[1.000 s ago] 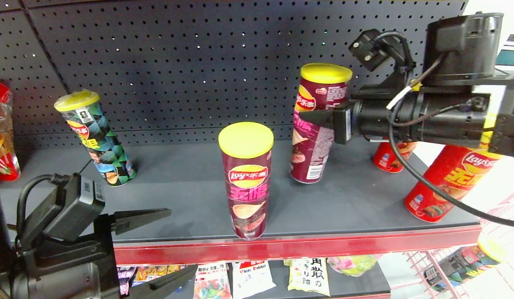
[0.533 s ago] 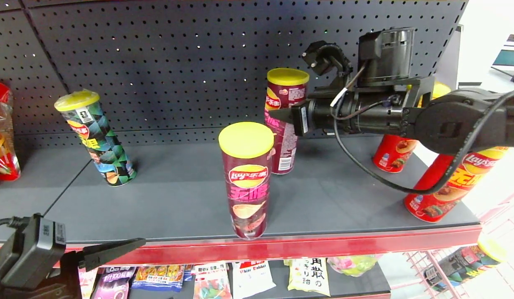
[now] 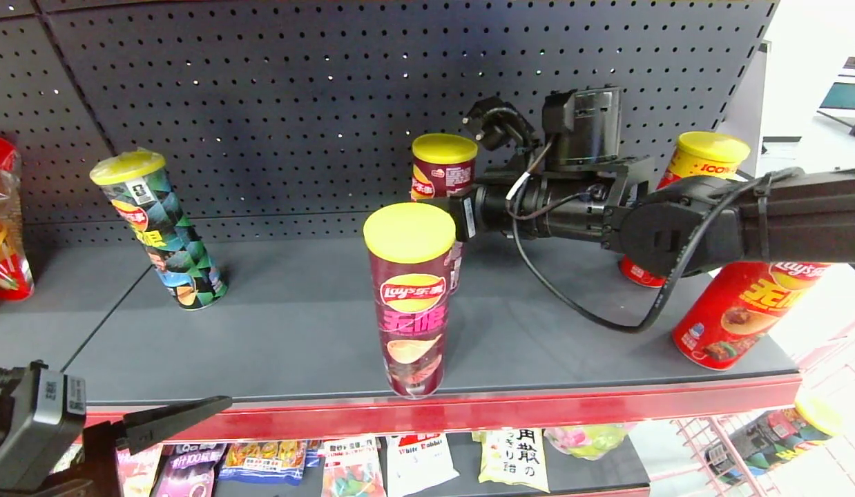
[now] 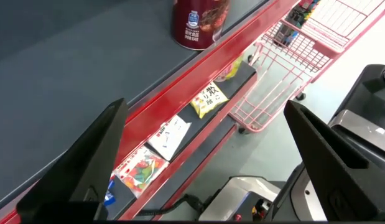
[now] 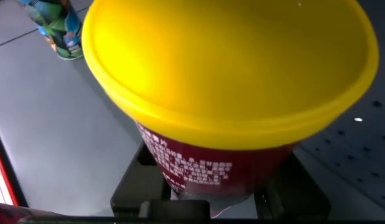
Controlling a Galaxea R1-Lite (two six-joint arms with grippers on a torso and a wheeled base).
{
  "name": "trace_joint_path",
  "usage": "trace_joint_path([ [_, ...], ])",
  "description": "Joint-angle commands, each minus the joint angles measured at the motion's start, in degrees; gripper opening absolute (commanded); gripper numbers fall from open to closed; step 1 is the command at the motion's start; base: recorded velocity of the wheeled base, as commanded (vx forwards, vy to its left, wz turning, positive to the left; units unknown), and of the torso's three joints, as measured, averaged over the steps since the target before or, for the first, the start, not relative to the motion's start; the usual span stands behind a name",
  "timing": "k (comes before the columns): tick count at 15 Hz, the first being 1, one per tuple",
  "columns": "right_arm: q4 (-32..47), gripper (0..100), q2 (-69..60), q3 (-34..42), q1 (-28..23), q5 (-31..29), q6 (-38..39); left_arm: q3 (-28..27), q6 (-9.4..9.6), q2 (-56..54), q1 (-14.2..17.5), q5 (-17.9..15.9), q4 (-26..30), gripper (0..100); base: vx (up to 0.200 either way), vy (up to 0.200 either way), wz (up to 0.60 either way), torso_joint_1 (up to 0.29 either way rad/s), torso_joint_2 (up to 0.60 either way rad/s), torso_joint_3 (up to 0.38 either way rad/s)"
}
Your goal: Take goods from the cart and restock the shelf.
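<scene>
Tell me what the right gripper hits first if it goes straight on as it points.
The right gripper holds a maroon can, so that leads. Past it the shelf looks free up to the teal can at the robot's left, though depth is unclear.

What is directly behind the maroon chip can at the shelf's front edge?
A second maroon can, gripped by the right gripper. The front can hides most of its lower half.

On the shelf [image 3: 296,324], the right gripper [image 3: 456,215] grips the held can [image 3: 443,166] near the back panel [image 3: 296,103]. The front can [image 3: 410,297] stands just before it, the far can [image 3: 158,228] well to its left, the edge can [image 3: 745,310] to its right.
</scene>
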Motion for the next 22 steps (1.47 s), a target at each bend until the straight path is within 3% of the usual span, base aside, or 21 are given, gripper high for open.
trace_joint_path([
  [1, -0.01, 0, 0.21, 0.45, 0.15, 0.02, -0.01, 0.18, -0.01, -0.43, 0.01, 0.01, -0.02, 100, 0.0, 0.0, 0.0, 0.0, 0.0, 0.0],
  [8, -0.1, 0, 0.12, 0.89, 0.23, -0.07, -0.01, 0.09, -0.01, -1.75, 0.01, 0.01, 1.47, 100, 0.0, 0.0, 0.0, 0.0, 0.0, 0.0],
  [9, -0.1, 100, -0.06, 1.33, 0.23, -0.16, 0.08, 0.09, -0.01, -1.75, 0.01, 0.01, 1.47, 100, 0.0, 0.0, 0.0, 0.0, 0.0, 0.0],
  [17, -0.01, 100, -9.02, 11.35, 0.94, -2.62, 2.1, -0.62, -0.01, -0.78, 0.01, 0.01, 1.47, 100, 0.0, 0.0, 0.0, 0.0, 0.0, 0.0],
  [22, 0.07, 100, -20.8, 26.38, 1.02, -9.03, 2.62, -3.52, -0.01, 4.05, 2.12, 0.8, 1.38, 100, 0.0, 0.0, 0.0, 0.0, 0.0, 0.0],
])
